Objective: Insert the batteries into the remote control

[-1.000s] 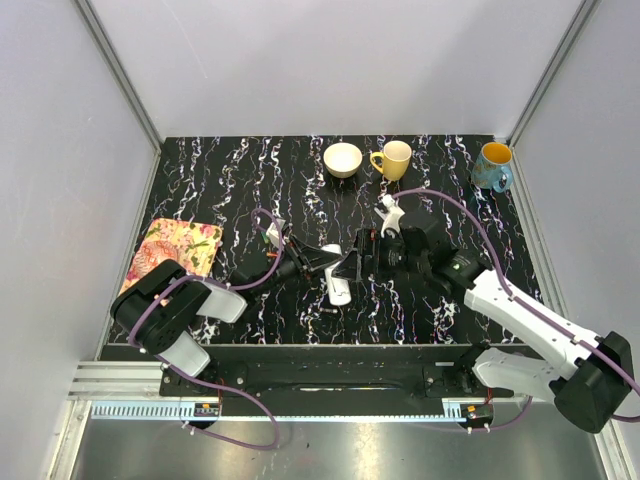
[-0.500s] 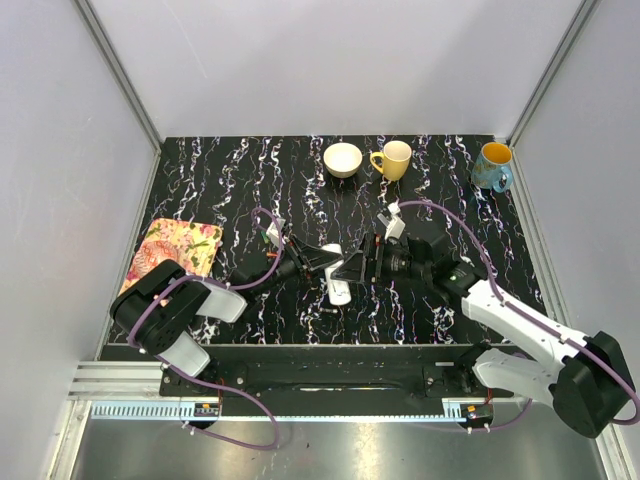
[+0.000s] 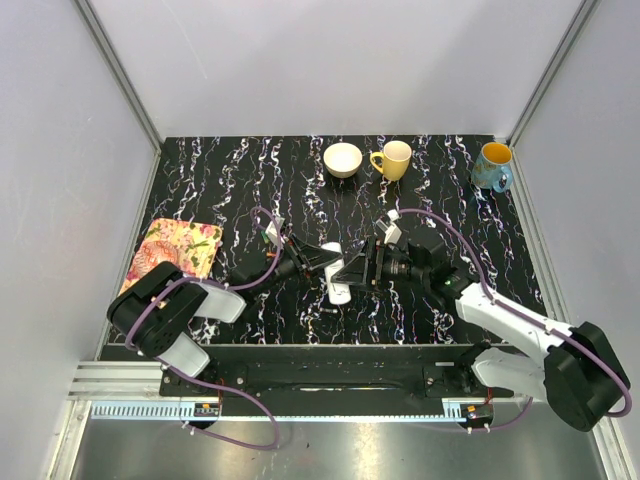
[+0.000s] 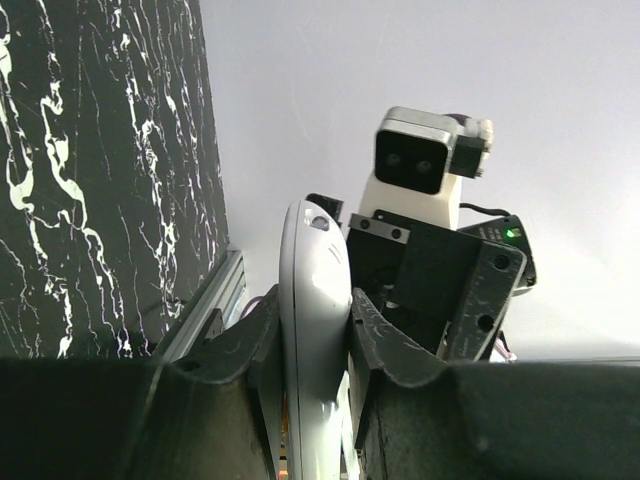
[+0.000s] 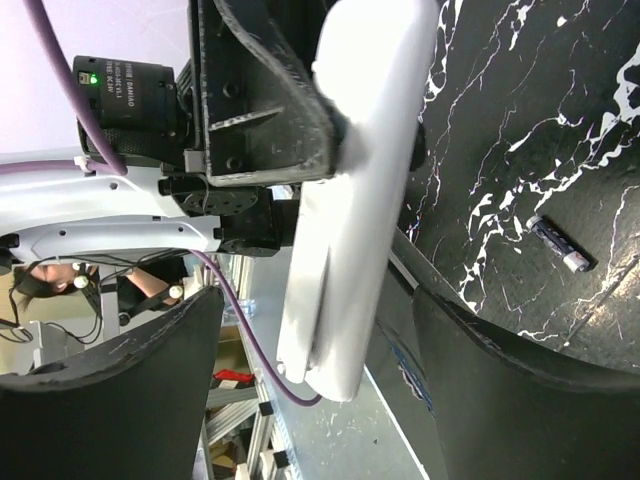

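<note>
Two robot arms are meeting over the middle of a black table (image 3: 230, 180) veined with white. The left arm is reaching in low from the left with its wrist turned on its side. The left gripper (image 4: 313, 305) is pinching the remote control (image 4: 305, 260) edge-on between both of its jaws. The right arm is stretching in from the lower right. The right gripper (image 5: 318, 300) is facing the left one, its fingers (image 5: 110, 400) spread wide to either side of the remote's free end and apparently not touching it.

One battery (image 5: 560, 243), dark with a pale tip, is lying on the tabletop beyond the remote. A cream bowl (image 3: 343, 160), a yellow mug (image 3: 395, 158) and a blue mug (image 3: 492, 168) are standing along the far edge. A floral cloth (image 3: 178, 248) is lying at the left edge. Pale walls (image 3: 330, 60) are enclosing the table.

From above, the two grippers are covering part of the remote. Each wrist view is cutting off one end of it, so its button face and recess cannot be told apart.
</note>
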`<state>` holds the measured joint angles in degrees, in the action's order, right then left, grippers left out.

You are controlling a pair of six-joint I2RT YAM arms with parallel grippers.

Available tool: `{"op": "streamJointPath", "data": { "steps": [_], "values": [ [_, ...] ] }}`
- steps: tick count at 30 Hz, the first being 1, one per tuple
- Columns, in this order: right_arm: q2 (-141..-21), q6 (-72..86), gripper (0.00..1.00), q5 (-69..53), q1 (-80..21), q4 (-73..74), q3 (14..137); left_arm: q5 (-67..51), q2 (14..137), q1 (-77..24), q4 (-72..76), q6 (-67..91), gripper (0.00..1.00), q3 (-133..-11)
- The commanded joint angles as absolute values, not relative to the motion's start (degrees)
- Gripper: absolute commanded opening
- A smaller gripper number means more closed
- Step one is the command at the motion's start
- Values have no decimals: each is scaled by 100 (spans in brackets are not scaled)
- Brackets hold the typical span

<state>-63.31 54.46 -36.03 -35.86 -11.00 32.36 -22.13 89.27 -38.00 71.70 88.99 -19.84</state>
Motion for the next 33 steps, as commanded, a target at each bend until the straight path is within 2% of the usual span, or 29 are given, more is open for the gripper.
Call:
{"op": "streamJointPath", "data": {
  "steps": [1, 6, 13, 33],
  "values": [
    [-6442, 5739, 81, -3893, -3481, -1793, 3120, -2347, 8649, -3788, 9369, 8921, 0, -2101],
    [-6548, 5862, 77, -3990, -3454, -2030, 3067, -2347, 8613, -3788, 9360, 8903, 0, -2092],
    [-6776, 6196, 65, -4227, -3445, -2610, 2909, -2338, 8604, -3797, 9378, 8903, 0, -2083],
    [-7242, 6600, 47, -4447, -3445, -3392, 2751, -2329, 8499, -3841, 9448, 8912, 0, -2065]
  ]
}}
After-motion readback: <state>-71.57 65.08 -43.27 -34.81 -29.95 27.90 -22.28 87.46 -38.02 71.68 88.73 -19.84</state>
